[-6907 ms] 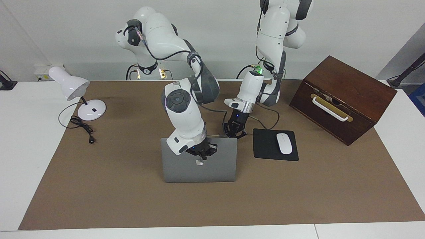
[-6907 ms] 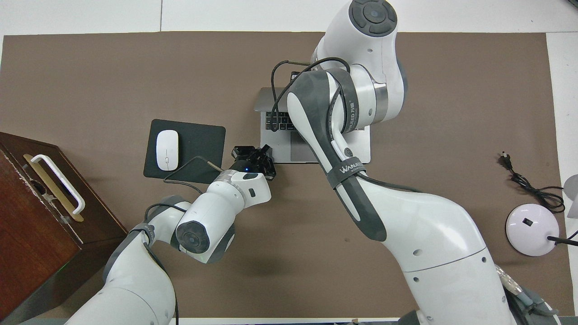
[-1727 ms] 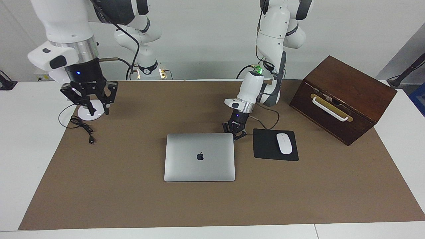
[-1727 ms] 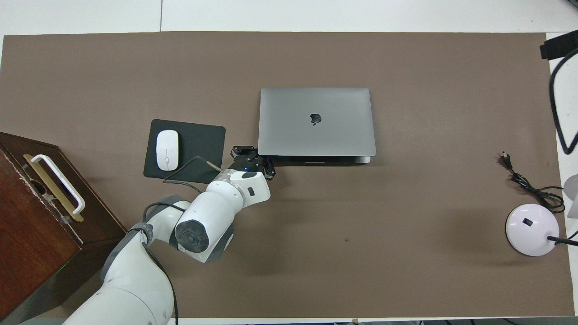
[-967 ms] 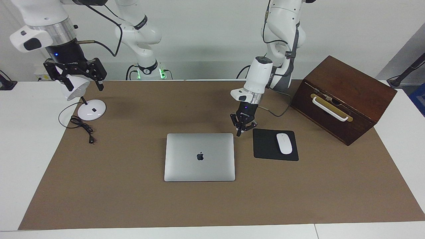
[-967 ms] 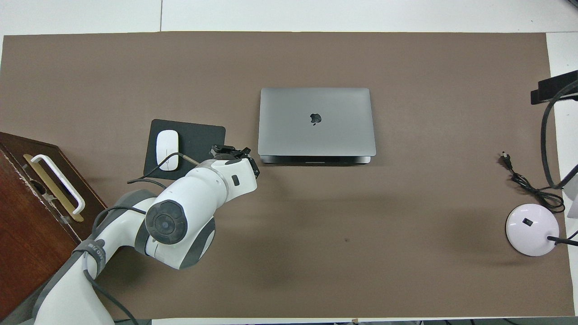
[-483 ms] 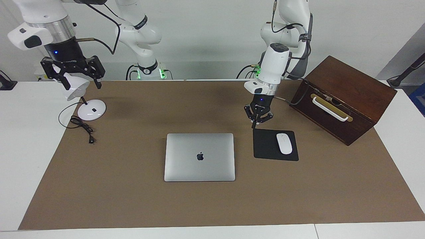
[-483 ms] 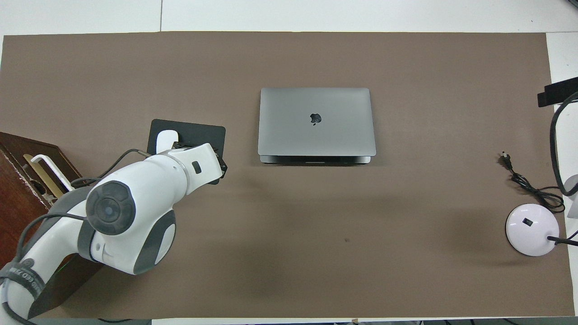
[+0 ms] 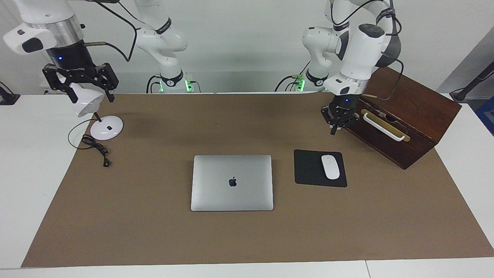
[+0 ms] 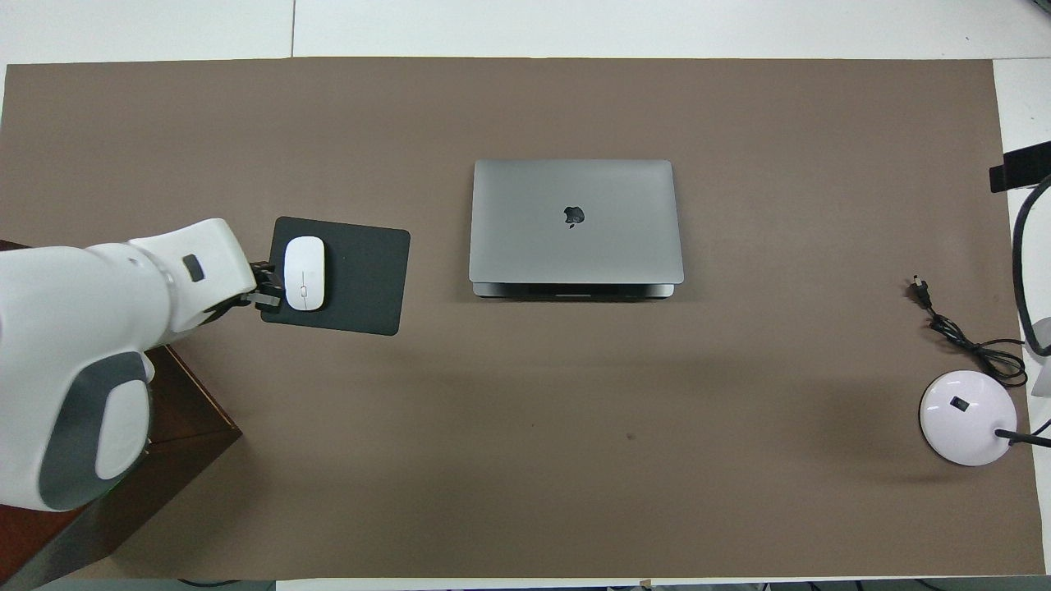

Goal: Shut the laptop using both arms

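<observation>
On the white table [image 9: 23, 185] a brown mat [image 9: 154, 231] is spread over nearly the whole working area, with white margins left exposed at both ends and along the edge farthest from the robots. The laptop [image 9: 232, 182] is found near the middle of the mat, its silver-grey lid fully shut and flat, the dark logo facing up. Beside it, toward the left arm's end, a black mouse pad [image 9: 308, 170] is laid, and a white mouse [image 9: 330, 166] is set on it. A dark wooden box [image 9: 405, 112] with a white handle is placed at that same end, nearer to the robots than the pad. At the right arm's end a white desk lamp [image 9: 102, 127] is stood on its round base, and its black cord [image 9: 96, 148] is coiled on the mat beside it.

The left gripper [image 9: 335, 129] is held in the air just beside the box's front face, over the mat; its fingertips are pressed together and nothing is carried. In the overhead view only a sliver of it is seen at the pad's edge, under the white wrist. The right gripper [image 9: 80, 87] is raised over the lamp's shade, its fingers spread wide with nothing between them. A plain pale wall [image 9: 247, 38] is seen past the arm bases.
</observation>
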Robot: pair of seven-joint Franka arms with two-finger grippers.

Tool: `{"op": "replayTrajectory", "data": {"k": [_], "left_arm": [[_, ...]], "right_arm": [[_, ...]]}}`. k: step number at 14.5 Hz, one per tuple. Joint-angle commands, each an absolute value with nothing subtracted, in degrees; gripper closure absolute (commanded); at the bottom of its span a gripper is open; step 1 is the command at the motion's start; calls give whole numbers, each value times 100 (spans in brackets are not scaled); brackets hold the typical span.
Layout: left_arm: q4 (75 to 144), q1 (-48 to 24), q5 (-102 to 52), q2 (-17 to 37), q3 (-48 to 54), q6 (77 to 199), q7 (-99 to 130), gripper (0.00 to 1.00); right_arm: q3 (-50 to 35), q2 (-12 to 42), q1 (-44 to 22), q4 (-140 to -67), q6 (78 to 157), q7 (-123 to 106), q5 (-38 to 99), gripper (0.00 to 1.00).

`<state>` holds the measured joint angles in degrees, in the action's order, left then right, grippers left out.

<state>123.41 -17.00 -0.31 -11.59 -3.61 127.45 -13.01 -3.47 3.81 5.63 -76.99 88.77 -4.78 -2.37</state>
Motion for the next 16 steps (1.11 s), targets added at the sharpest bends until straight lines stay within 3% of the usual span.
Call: {"op": "replayTrajectory", "data": {"k": [1, 5, 6, 8, 10, 16], "left_arm": [[11840, -1197, 53, -1143, -316, 12060, -1765, 100], [11155, -599, 53, -1072, -316, 11173, -1863, 100], [10997, -502, 53, -1072, -308, 10997, -1855, 95], [10733, -248, 53, -1055, -308, 10645, -1863, 68], [10591, -167, 61, -1046, -308, 10451, -1846, 30], [9906, -342, 62, -756, -308, 9589, -1356, 27]], "right_arm": [[357, 387, 3, -7717, 8711, -615, -211, 0], [571, 404, -141, -7717, 8684, -624, -167, 0], [571, 404, -141, -7717, 8684, -624, -167, 0], [563, 404, -149, -7717, 8684, -624, -176, 0], [563, 413, -149, -7708, 8692, -633, -193, 0], [545, 413, -123, -7813, 8745, -721, -193, 0]]}}
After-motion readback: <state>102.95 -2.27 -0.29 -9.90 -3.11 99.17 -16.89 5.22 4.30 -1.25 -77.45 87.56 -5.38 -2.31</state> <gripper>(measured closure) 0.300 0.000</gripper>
